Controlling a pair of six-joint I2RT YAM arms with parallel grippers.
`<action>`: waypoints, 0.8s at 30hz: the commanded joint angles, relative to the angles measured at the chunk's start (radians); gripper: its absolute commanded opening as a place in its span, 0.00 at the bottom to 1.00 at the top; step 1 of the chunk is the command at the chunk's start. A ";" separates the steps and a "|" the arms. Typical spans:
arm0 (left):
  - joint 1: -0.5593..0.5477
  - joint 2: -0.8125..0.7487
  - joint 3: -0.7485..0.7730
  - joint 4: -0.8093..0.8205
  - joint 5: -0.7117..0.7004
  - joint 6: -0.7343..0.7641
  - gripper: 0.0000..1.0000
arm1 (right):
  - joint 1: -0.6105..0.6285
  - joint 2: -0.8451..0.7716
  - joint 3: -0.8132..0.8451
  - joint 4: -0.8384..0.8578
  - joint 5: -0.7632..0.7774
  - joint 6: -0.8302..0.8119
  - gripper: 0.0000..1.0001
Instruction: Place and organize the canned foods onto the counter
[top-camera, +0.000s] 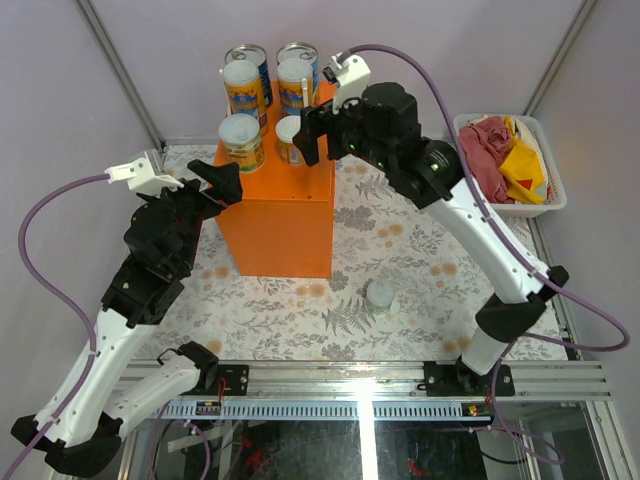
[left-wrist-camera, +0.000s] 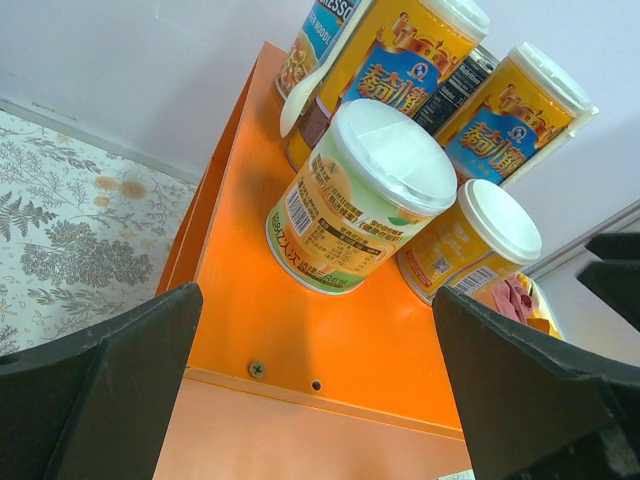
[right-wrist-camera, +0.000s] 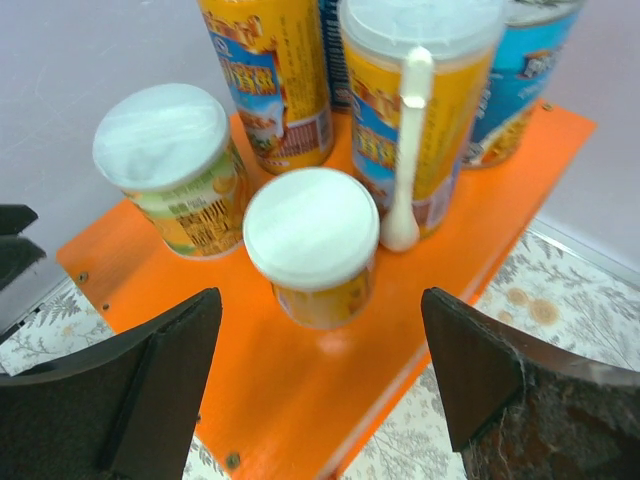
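Note:
All six cans stand on the orange counter. Two blue cans are at the back. Two tall yellow cans stand in front of them, and two short pale-lidded cans are nearest. My right gripper is open and empty, just right of the short orange can, with a jaw on either side but apart from it. My left gripper is open and empty at the counter's left front edge, facing the green-labelled short can.
A white basket with red and yellow cloths stands at the right. A small pale round object lies on the floral tablecloth in front of the counter. White walls close in behind and to both sides. A white spoon is fixed to one tall can.

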 joint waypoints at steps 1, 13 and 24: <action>-0.003 -0.017 0.009 0.037 0.004 -0.009 0.99 | 0.010 -0.175 -0.145 0.110 0.098 0.005 0.87; -0.003 -0.050 -0.046 0.053 0.007 -0.042 0.99 | 0.010 -0.570 -0.786 0.110 0.357 0.181 0.88; -0.003 -0.038 -0.071 0.071 0.027 -0.065 0.98 | 0.010 -0.778 -1.255 0.094 0.301 0.394 0.91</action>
